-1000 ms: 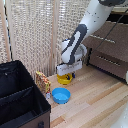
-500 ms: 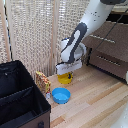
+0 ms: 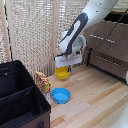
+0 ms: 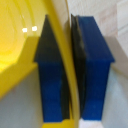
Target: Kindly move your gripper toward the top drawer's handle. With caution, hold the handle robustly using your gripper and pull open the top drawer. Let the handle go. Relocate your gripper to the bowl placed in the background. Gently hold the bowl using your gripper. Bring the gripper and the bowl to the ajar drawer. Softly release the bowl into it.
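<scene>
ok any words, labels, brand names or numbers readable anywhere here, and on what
None can be read.
The small patterned box by the black bin: print too blurred to read.
The yellow bowl, blue bowl, gripper and dresser: no lettering visible.

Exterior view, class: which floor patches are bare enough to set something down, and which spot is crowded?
Bare wooden floor lies between the blue bowl and the dresser. It is crowded near the black bin: a patterned box stands there, and the end effector grips the yellow bowl by its rim.
</scene>
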Available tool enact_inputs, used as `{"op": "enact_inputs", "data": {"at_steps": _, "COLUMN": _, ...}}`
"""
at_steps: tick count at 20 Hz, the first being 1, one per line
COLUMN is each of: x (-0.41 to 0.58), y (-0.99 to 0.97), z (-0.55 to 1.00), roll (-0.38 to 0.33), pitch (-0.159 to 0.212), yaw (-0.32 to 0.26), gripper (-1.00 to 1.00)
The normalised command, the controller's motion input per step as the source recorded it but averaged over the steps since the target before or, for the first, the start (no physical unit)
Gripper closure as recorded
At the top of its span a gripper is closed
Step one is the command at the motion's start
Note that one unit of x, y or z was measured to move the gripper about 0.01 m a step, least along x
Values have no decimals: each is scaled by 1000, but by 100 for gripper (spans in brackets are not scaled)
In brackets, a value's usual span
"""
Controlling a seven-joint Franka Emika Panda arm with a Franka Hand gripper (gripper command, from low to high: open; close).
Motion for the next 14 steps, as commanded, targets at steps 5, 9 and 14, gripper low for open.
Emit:
{"op": "enact_inputs", "data": {"at_steps": 5, "x": 270, "y": 3, "z": 811, "roll": 89, "pitch": 0, "yaw": -138, "gripper": 100}}
{"op": "enact_inputs", "data": {"at_steps": 9, "x": 240, "y": 96, "z": 939, "roll": 35, "pitch": 0, "yaw": -152, "gripper": 100}}
{"op": "enact_inputs", "data": {"at_steps": 14, "x": -14, "y": 537, "z": 580, "roll": 31, "pitch": -65, "yaw": -157, "gripper": 100}}
